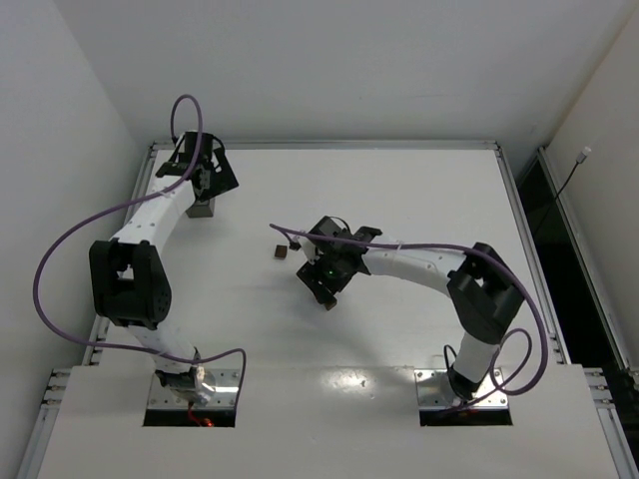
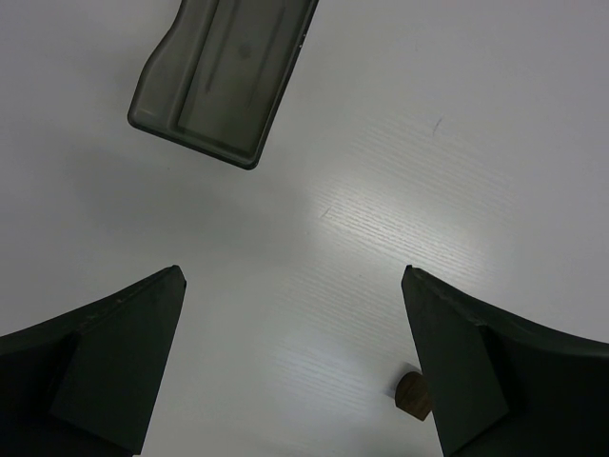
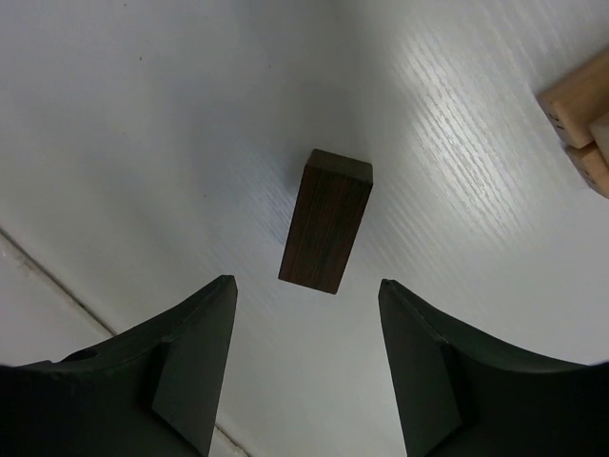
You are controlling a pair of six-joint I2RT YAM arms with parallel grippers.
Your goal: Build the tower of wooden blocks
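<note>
A dark brown wood block stands on the white table just ahead of my right gripper. That gripper's fingers are open, with nothing between them. Tan wood blocks lie close together at the upper right edge of the right wrist view, cut off by the frame. I cannot tell if they are the tower. From above, a small brown block sits left of the right arm's wrist. My left gripper is wide open over bare table. A small rounded brown wood piece shows beside its right finger.
A grey translucent box lies ahead and left of the left gripper, and shows from above at the far left of the table. Purple cables loop off both arms. Walls close the table's far and left sides.
</note>
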